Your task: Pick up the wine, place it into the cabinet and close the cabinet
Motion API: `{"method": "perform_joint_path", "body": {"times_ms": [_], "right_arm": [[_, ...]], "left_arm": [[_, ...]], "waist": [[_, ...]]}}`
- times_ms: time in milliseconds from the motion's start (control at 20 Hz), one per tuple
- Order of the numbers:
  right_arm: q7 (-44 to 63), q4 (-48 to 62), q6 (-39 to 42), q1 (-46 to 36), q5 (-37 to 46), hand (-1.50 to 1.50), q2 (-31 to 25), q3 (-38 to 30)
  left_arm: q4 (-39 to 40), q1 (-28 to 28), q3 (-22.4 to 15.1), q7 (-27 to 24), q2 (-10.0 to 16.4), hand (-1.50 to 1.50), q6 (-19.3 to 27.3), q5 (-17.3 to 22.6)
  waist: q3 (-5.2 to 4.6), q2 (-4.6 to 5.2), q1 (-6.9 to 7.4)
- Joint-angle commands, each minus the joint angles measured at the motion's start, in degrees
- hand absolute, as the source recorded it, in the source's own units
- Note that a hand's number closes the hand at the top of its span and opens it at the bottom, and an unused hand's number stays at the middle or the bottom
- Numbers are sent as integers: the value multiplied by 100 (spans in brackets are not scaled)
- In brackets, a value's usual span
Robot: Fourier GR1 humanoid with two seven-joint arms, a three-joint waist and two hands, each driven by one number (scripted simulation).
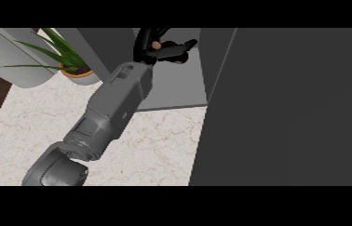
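My left forearm (113,109) reaches up from the lower left into the open cabinet (180,83). The black left hand (164,50) is inside the cabinet, above its pale grey floor. Its fingers curl round a dark object with a small tan patch, the wine (157,44), which the hand mostly hides. The cabinet's dark door (282,109) stands open at the right, swung toward me and filling the right side of the view. My right hand does not show.
A potted green plant (69,62) stands at the back left beside a pale curved object (24,62). The marble counter (158,146) lies below the forearm. A dark cabinet wall (103,46) rises left of the opening.
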Motion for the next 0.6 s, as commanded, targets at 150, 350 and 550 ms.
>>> {"method": "perform_joint_path", "body": {"times_ms": [150,350,550], "right_arm": [[428,-1118,-81,390,-120,-150,-284,-145],[643,-1225,-164,310,-36,-150,-280,-98],[401,-1238,-245,686,-93,-150,-442,-175]], "left_arm": [[-89,52,-35,72,-73,-150,-290,76],[-278,25,-110,208,-74,-150,-183,245],[-588,381,-248,233,-74,-150,-789,431]], "waist": [[6,-63,211],[2,-105,272],[7,-165,326]]}}
